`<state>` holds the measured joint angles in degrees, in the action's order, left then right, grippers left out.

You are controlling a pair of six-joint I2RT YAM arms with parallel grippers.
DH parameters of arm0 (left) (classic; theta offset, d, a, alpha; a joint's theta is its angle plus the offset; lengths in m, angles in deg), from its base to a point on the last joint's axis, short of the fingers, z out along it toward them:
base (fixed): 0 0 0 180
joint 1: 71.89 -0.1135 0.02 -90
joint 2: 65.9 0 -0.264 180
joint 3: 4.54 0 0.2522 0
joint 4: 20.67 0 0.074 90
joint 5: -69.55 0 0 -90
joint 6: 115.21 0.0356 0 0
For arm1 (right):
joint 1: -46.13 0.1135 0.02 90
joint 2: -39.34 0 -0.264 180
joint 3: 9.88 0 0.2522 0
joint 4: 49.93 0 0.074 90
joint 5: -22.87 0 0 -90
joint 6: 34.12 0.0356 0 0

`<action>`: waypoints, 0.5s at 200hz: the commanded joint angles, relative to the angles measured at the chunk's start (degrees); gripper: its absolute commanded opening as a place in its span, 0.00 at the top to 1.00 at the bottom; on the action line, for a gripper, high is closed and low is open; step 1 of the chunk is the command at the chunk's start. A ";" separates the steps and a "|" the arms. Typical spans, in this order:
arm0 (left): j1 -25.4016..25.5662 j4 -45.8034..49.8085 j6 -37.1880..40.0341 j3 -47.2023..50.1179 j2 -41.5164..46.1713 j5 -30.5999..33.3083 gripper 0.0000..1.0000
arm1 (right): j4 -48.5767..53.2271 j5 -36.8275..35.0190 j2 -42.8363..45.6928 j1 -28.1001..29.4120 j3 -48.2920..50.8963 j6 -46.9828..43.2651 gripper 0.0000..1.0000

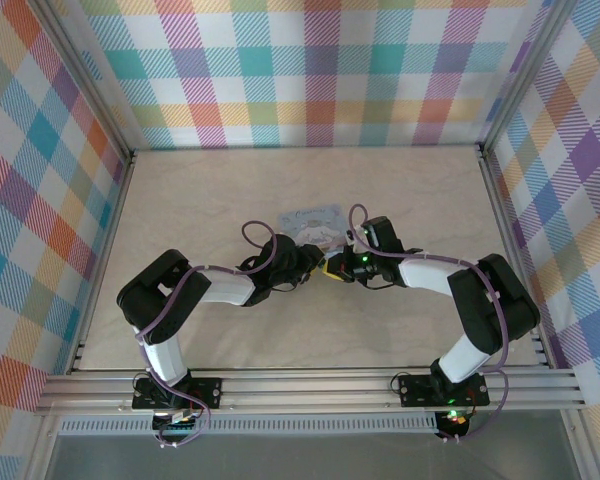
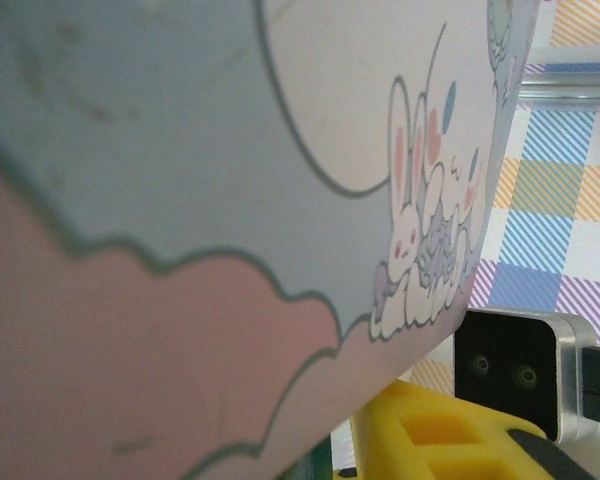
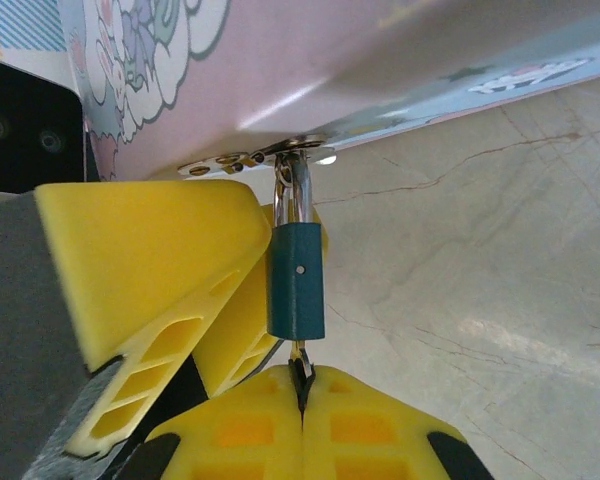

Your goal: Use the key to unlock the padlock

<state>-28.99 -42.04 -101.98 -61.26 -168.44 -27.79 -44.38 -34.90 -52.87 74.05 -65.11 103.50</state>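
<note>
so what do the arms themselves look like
The left arm and right arm match: white links, bulky black joint housings, purple cables looping along them. The right gripper has chunky yellow wedge fingers with cut-out slots. A green light glows near its wrist.

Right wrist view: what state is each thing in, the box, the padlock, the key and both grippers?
box: shut, hasp edge raised off the table.
padlock: hanging from the box's hasp, shackle looks closed.
key: pinched upright, tip at the padlock's underside.
right gripper: shut on the key.
left gripper: beside the padlock, opening unclear.
</note>
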 commanded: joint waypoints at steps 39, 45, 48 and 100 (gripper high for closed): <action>1.11 2.38 -4.03 0.61 -0.87 -2.21 0.82 | -5.94 2.13 -0.88 -0.19 0.65 3.15 0.96; 1.08 2.43 -3.99 0.61 -0.83 -2.16 0.83 | -5.87 2.12 -0.86 -0.23 0.72 3.18 0.95; 1.11 2.38 -4.00 0.62 -0.82 -2.18 0.84 | -5.80 2.11 -0.79 -0.24 0.77 3.16 0.94; 1.09 2.58 -4.00 0.92 -0.51 -1.88 0.93 | -4.58 1.65 -0.18 -0.76 1.30 2.12 0.81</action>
<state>-28.99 -42.02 -102.38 -61.26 -168.44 -26.61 -47.02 -34.29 -52.87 73.46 -64.48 106.43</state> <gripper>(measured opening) 0.138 0.164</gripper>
